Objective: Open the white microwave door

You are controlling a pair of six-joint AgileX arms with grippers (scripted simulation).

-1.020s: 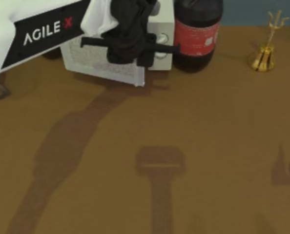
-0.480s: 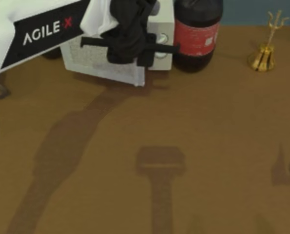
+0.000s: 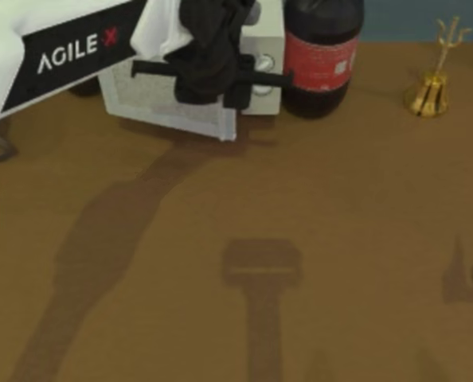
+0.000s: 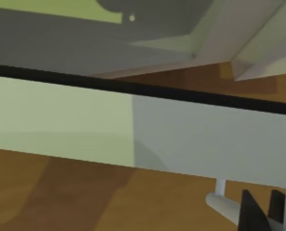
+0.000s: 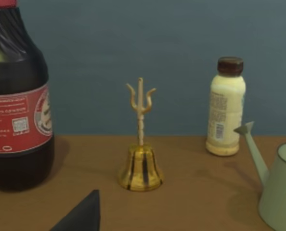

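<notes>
The white microwave (image 3: 270, 32) stands at the back of the table, left of centre. Its door (image 3: 161, 102), with a grey mesh window, is hinged on the left and stands ajar, its free edge out in front of the knob panel (image 3: 265, 64). My left gripper (image 3: 235, 79) reaches over the microwave and is shut on the door's white bar handle (image 4: 224, 206), with dark fingers (image 4: 251, 216) on either side of it. In the left wrist view the door (image 4: 205, 139) crosses the frame, with a strip of table and the pale interior (image 4: 109, 43) behind it. My right arm is parked at the right; one dark fingertip (image 5: 87, 214) shows, holding nothing.
A dark bottle with a red label (image 3: 320, 56) stands close against the microwave's right side. Farther right are a gold bell (image 3: 430, 91), a cream bottle (image 5: 225, 113) and a pale watering can (image 5: 280, 187). Brown tabletop (image 3: 244, 239) stretches in front.
</notes>
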